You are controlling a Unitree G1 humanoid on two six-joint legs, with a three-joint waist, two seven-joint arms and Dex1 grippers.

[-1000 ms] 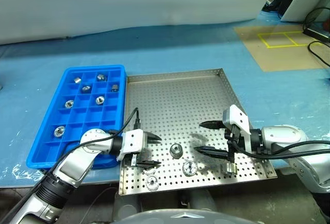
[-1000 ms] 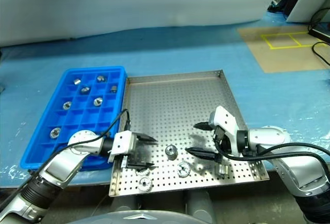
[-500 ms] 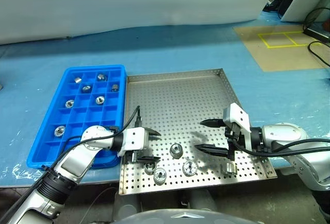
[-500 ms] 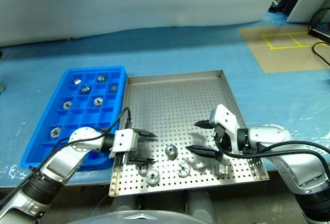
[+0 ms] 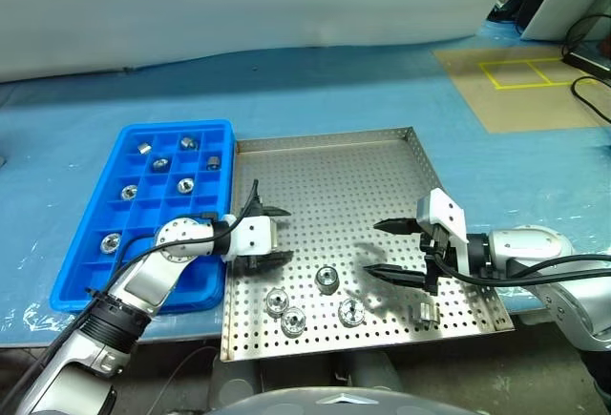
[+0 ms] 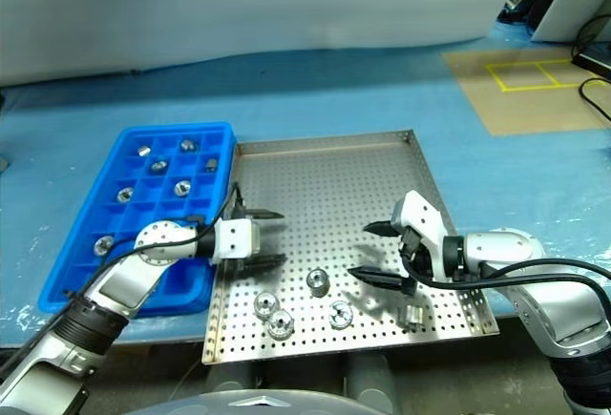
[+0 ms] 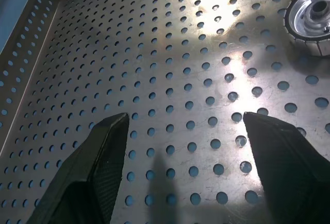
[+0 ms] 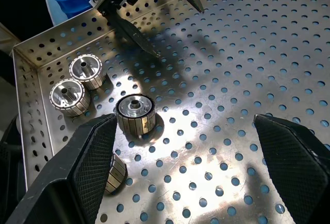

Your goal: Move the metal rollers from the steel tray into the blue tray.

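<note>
You have bare steel tray (image 5: 334, 176) floor beyond both grippers; metal rollers (image 5: 327, 279) crowd its near edge.

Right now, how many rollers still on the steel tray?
5, all near the steel tray's front edge: two side by side at front left, one mid, one front centre, one lying on its side by the right gripper. None seem hidden.

Shiny metal rollers (image 5: 327, 279), perforated steel tray (image 5: 325, 176) (glossy), blue plastic tray (image 5: 143, 215)
</note>
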